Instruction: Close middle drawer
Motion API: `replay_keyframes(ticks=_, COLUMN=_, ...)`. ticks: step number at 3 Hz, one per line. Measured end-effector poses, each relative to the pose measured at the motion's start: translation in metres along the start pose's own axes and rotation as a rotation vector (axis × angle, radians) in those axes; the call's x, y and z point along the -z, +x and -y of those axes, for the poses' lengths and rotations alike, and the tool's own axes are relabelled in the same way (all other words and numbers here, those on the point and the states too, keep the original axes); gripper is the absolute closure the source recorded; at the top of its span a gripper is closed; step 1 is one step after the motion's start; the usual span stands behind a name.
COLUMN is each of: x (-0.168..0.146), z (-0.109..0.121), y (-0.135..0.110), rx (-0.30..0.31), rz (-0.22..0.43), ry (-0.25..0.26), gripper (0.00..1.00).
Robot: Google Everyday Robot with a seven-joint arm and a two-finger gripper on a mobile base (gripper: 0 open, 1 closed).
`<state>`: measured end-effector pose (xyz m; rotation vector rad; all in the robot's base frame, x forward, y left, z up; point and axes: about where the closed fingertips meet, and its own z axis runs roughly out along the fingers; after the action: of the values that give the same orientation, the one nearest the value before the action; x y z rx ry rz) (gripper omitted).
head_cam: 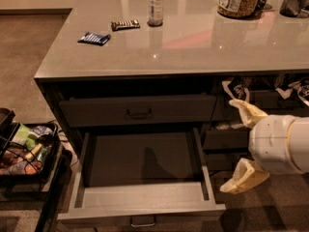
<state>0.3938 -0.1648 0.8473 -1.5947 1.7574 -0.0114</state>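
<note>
The middle drawer (145, 199) stands pulled well out at six o'clock. It is a long shallow tray with a smooth pale-grey floor, a flat dark front and a small metal bar handle (143, 221). Above it a shut grey drawer front (137, 111) carries a like handle. The pincer (229, 146), at four o'clock, is released: its two rounded cream fingers (247, 114) spread wide, grasping nothing, near the drawer's right wall. The bench (203, 52) top is glossy grey, with a bottle (155, 4), a wrapped bar (125, 24) and a blue packet (94, 38) toward eleven o'clock. Brown carpet (24, 47) lies at ten o'clock.
</note>
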Motion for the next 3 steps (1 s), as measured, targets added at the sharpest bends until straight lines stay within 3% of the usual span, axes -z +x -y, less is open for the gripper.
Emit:
replay_keyframes(ticks=1, x=-0.026, z=-0.022, y=0.009, rx=0.002, rz=0.005, ry=-0.010, gripper=0.00)
replay_keyframes(ticks=3, x=-0.082, z=-0.088, y=0.038, rx=0.022, rz=-0.050, ry=-0.064, gripper=0.00)
